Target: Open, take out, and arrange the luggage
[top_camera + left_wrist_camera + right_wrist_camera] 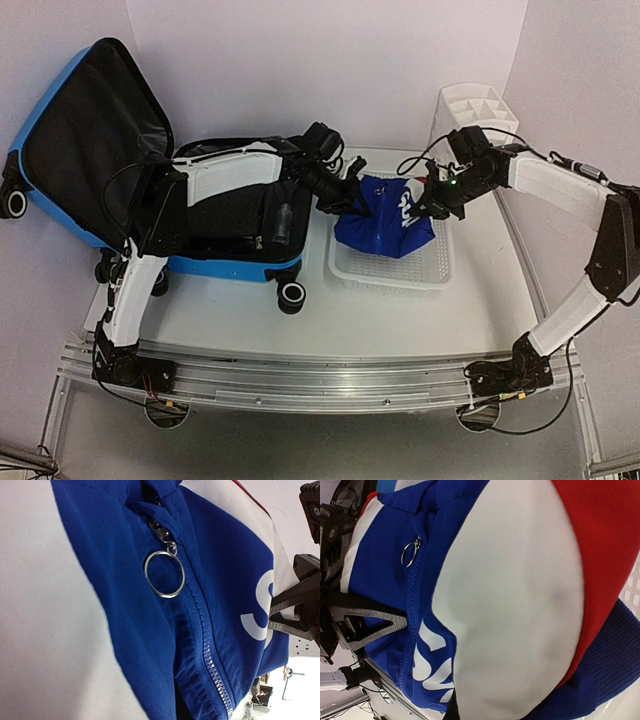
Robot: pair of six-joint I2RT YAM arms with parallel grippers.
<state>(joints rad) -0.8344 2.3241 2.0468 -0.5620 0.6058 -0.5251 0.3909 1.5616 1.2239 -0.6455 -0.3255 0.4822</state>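
The blue luggage (232,266) lies open at the left, its black-lined lid (90,130) standing up against the wall. A blue, white and red zip jacket (385,225) hangs stretched between both grippers over the white perforated basket (388,276). My left gripper (347,197) is shut on its left edge and my right gripper (432,205) on its right edge. The jacket fills the left wrist view (225,580) and the right wrist view (510,580), with each gripper's own fingers showing at the edge. Its zip ring (164,574) shows in both wrist views (409,553).
A white compartmented organizer (470,110) stands at the back right behind the right arm. A small dark bottle-like item (283,225) lies in the luggage's open base. The left arm reaches across the luggage. One luggage wheel sits beside the basket.
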